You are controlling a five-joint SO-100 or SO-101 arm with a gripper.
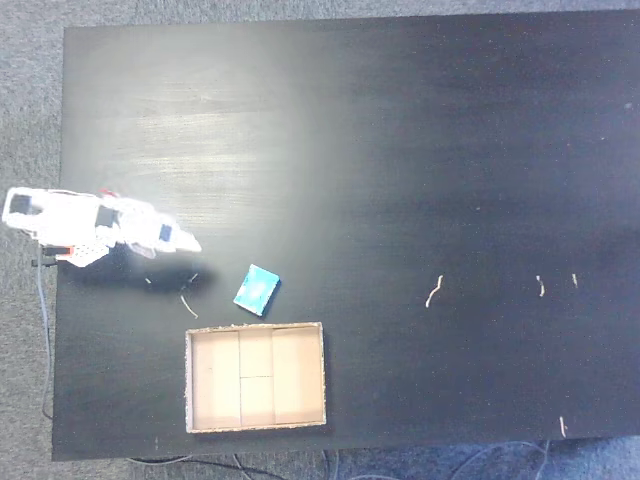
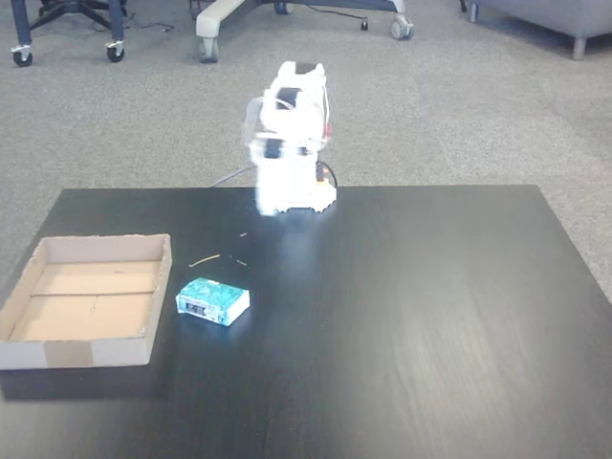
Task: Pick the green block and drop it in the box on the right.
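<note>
The green block (image 1: 257,289) is a small teal piece lying flat on the black table (image 1: 420,150), just above the box's top rim in a fixed view. The box (image 1: 256,326) is a shallow tan cardboard tray with nothing in it, close to the table's lower edge. In the other fixed view the green block (image 2: 212,301) lies right beside the box (image 2: 96,352), which stands at the left. My white arm (image 2: 290,143) is folded at the table's far edge. The gripper (image 1: 190,243) looks shut with nothing in it, well apart from the block.
Small pale scraps (image 1: 433,291) lie scattered on the table, one (image 1: 188,305) between gripper and box. Cables (image 1: 44,330) hang past the table's left edge. Grey carpet surrounds the table, and chair wheels (image 2: 115,50) stand far behind.
</note>
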